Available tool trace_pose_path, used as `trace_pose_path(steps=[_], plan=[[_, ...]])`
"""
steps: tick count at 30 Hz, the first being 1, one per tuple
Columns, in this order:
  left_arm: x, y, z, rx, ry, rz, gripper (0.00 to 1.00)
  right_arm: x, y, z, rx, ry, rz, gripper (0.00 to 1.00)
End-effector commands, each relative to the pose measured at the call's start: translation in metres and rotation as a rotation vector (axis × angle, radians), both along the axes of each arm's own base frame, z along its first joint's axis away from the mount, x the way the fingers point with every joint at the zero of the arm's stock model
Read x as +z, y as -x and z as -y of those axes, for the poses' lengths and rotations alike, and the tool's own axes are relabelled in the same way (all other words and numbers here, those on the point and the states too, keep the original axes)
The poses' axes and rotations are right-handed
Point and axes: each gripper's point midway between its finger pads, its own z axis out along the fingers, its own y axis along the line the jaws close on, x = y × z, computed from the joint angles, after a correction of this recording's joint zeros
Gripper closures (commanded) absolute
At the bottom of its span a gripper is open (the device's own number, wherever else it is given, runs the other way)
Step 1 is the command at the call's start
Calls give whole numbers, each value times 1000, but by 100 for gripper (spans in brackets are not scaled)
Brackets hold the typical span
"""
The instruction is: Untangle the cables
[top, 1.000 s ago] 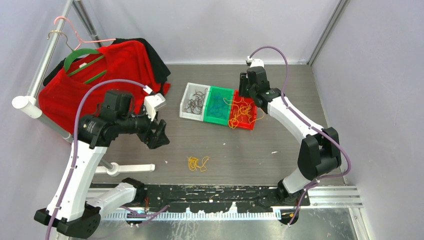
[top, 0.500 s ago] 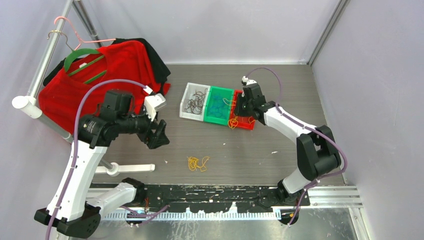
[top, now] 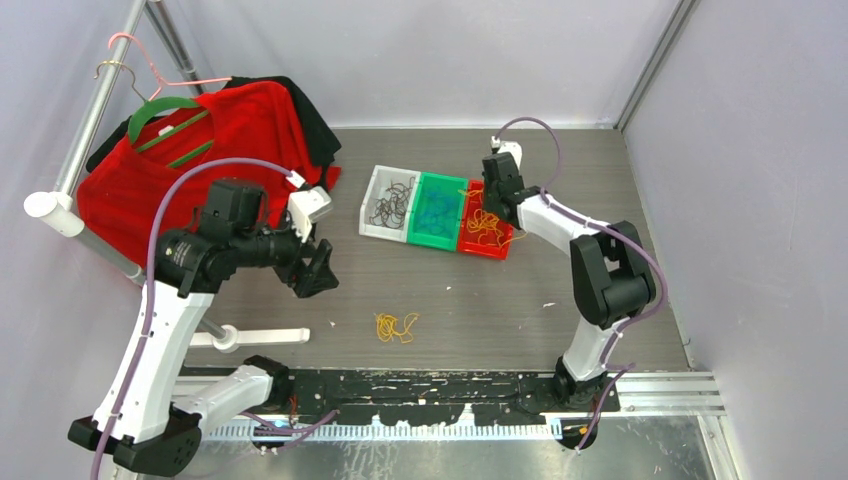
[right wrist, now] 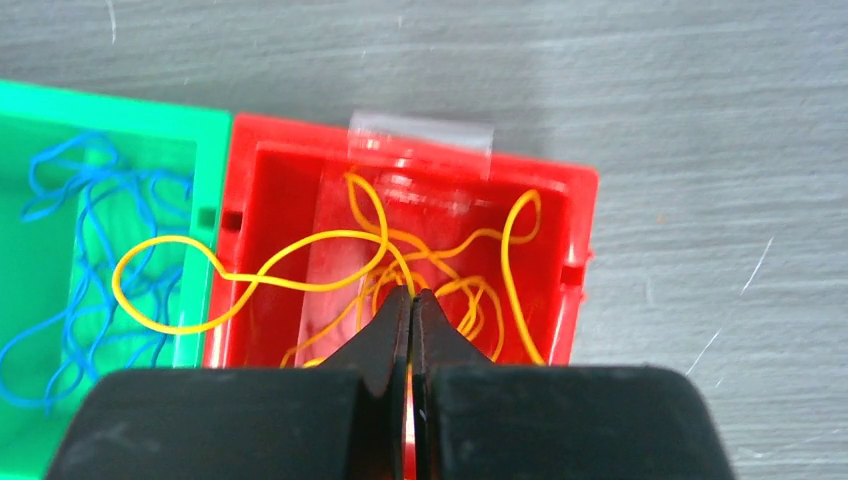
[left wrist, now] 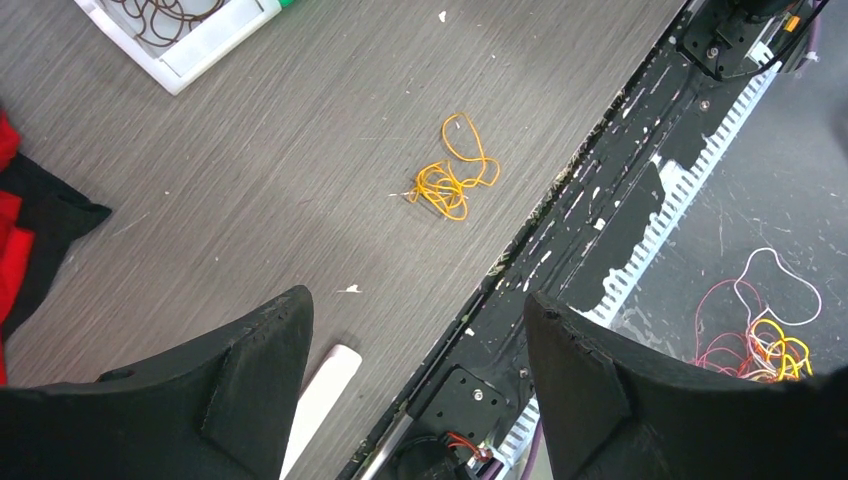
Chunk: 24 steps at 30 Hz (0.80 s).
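Note:
Yellow-orange cables (right wrist: pixel 300 262) lie tangled in a red bin (right wrist: pixel 575 230); one loop spills over into the green bin (right wrist: pixel 210 150), which holds blue cables (right wrist: pixel 90 230). My right gripper (right wrist: pixel 412 294) is down in the red bin (top: pixel 487 253), shut on a yellow strand at its tips. Dark cables (top: pixel 392 203) fill the white bin (top: pixel 368 212). A separate small yellow tangle (top: pixel 396 326) lies loose on the table, also in the left wrist view (left wrist: pixel 447 183). My left gripper (left wrist: pixel 418 298) hangs open and empty above the table's near left, well short of that tangle.
A red garment (top: pixel 200 150) on a green hanger drapes over the rack at the back left. A white bar (top: pixel 265 337) lies near the left arm's base. A black rail (top: pixel 450 395) runs along the table's near edge, with loose coloured wires (left wrist: pixel 770 340) beyond it.
My right gripper dropped from above the bins into the red bin and closed on a yellow strand. The yellow cables that spilled over the bin's front now lie inside. The left arm stayed still.

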Motion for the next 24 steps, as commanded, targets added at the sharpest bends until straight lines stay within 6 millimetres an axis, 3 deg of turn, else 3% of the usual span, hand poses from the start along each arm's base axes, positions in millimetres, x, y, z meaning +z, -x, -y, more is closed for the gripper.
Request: trace_pose_path(steps=[1,7,10,12,16,20,24], plan=[[11,-1,2,-23,9,38,23,14,-35,5,-21,85,85,99],[8,-2,3,-29,4,31,23,-45,-27,-8,37,119,-56,90],[6,-2,3,-30,1,28,23,-47,-22,-10,38,122,-70,81],[6,-3,3,-30,1,28,23,-35,-21,-9,33,117,-49,71],[7,-3,4,-34,3,26,23,8,-23,-10,45,92,30,53],[6,-3,3,-32,2,25,23,52,-21,-11,55,59,82,51],[6,-2,3,-33,4,25,23,80,-12,-8,44,30,128,51]])
